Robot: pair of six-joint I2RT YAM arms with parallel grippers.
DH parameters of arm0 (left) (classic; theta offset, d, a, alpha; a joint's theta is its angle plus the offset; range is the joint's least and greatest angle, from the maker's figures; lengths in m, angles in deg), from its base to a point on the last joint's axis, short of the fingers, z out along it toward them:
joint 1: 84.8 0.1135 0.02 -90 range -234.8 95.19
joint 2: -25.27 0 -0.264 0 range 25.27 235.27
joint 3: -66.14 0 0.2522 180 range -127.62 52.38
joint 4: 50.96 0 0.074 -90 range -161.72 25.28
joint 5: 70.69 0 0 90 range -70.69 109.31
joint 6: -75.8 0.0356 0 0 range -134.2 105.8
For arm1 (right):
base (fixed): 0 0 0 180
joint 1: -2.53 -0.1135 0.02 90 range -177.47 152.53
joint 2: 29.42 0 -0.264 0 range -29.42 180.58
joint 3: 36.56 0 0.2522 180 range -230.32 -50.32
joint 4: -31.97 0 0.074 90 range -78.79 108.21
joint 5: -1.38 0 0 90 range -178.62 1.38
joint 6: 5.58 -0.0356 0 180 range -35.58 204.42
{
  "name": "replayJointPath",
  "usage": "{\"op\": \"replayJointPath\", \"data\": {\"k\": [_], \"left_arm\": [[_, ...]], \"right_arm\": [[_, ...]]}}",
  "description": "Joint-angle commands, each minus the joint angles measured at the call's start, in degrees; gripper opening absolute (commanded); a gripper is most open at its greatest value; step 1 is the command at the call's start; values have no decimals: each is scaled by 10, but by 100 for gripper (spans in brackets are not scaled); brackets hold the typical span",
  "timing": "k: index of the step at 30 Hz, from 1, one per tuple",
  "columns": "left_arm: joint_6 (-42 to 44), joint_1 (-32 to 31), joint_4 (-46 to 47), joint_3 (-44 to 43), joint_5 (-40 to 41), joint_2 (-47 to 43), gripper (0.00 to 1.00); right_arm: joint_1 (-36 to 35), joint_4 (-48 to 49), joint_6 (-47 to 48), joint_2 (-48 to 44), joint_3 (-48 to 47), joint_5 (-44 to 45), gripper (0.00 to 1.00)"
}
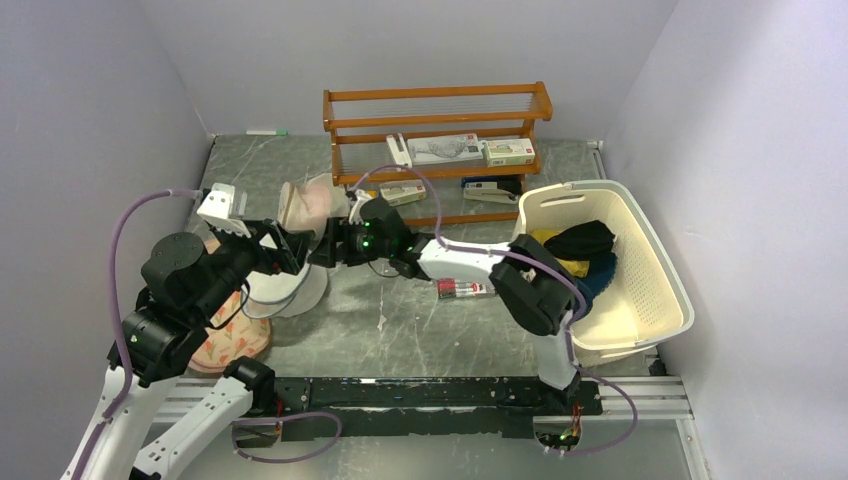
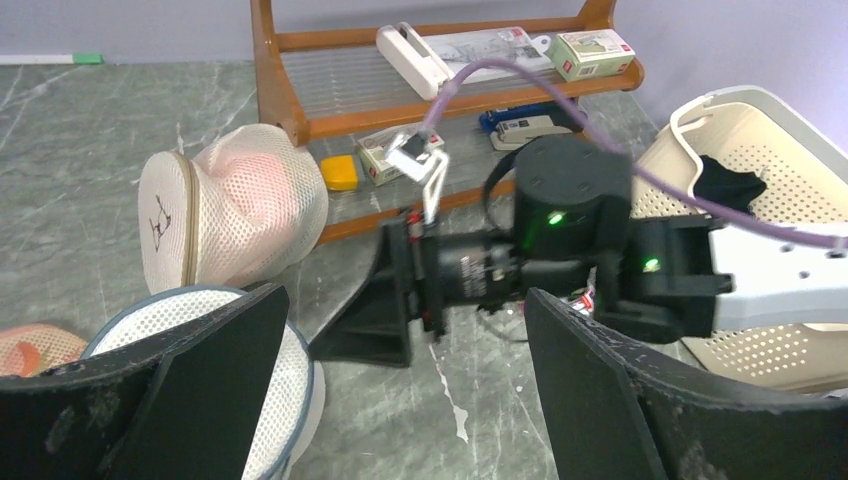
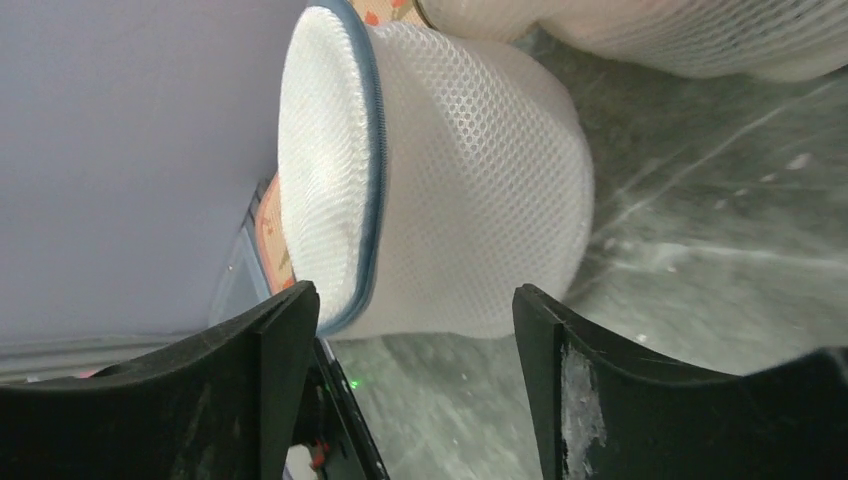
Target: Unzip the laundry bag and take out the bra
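The laundry bag [image 1: 292, 293], a round white mesh drum with a grey-blue zip rim, lies at the left between my two grippers. My left gripper [image 1: 287, 252] is open and empty, with its left finger over the bag [image 2: 285, 400]. My right gripper [image 1: 322, 246] reaches in from the right, open and empty, facing the bag's side [image 3: 470, 200]. Its left fingertip [image 3: 285, 330] is close to the zip rim. I cannot tell whether the zip is open. Mustard-yellow and black cloth lies in the cream basket [image 1: 655, 300], far from both grippers.
A pinkish-white mesh pouch [image 1: 305, 205] stands just behind the bag. An orange floral cloth [image 1: 232, 340] lies at the bag's left. A wooden rack [image 1: 435, 110] with boxes stands at the back. A small red-and-white item [image 1: 460, 290] lies under my right arm. Dark blue cloth [image 1: 600, 278] is in the basket.
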Motion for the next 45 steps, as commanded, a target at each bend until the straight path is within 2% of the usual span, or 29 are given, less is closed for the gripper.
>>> {"op": "replayJointPath", "data": {"k": [1, 3, 6, 10, 15, 20, 25, 32, 40, 45], "left_arm": [[-5, -3, -10, 3, 22, -2, 99], [-7, -3, -8, 9, 22, -1, 100], [-9, -3, -4, 25, 20, 4, 99], [-18, -3, 5, 54, 18, 20, 99], [-46, -3, 42, 90, 13, 40, 99], [-52, -2, 81, 89, 18, 83, 99], [-38, -2, 123, 24, 2, 127, 99], [13, -2, 150, -92, -6, 125, 99], [77, -2, 157, -194, 49, 70, 99], [108, -2, 199, -212, 104, 32, 99]], "right_arm": [[39, -24, 104, -82, 40, -54, 76], [56, -43, 146, -113, 66, -75, 84], [78, -97, 223, -166, 109, -57, 91], [102, -197, 311, -251, 176, 41, 99], [127, -299, 376, -387, 235, 188, 100], [148, -387, 401, -537, 223, 299, 100], [155, -454, 409, -662, 147, 391, 100], [155, -422, 467, -768, 46, 464, 100], [154, -391, 526, -809, -42, 431, 100], [155, -371, 542, -821, -54, 427, 100]]}}
